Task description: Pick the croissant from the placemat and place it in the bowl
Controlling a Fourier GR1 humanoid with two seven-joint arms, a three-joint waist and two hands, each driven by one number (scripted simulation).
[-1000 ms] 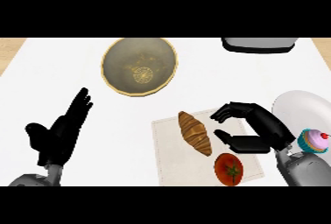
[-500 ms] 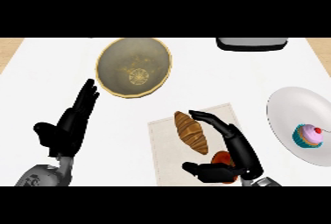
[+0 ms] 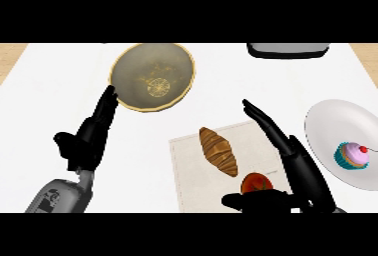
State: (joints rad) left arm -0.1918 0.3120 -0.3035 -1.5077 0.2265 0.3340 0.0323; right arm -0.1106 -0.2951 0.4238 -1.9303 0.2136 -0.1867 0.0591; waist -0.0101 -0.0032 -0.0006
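A brown croissant (image 3: 218, 151) lies on the pale placemat (image 3: 190, 172) in the middle of the counter. The gold-rimmed bowl (image 3: 153, 75) stands behind it to the left, with nothing inside. My right hand (image 3: 291, 159) hovers just right of the croissant, fingers straight and pointing away from me, thumb (image 3: 255, 202) stretched left over the near side of a red tomato (image 3: 256, 183). It does not touch the croissant. My left hand (image 3: 88, 137) rests open at the left, fingertips near the bowl's lower edge.
The red tomato sits on the placemat's near end, partly covered by my right thumb. A white plate (image 3: 331, 125) with a pink cupcake (image 3: 352, 154) is at the right. A grey appliance (image 3: 286, 49) stands at the back edge.
My right hand has straightened from a curl and now stands alongside the croissant's right. The view has barely moved. The croissant stays on the placemat.
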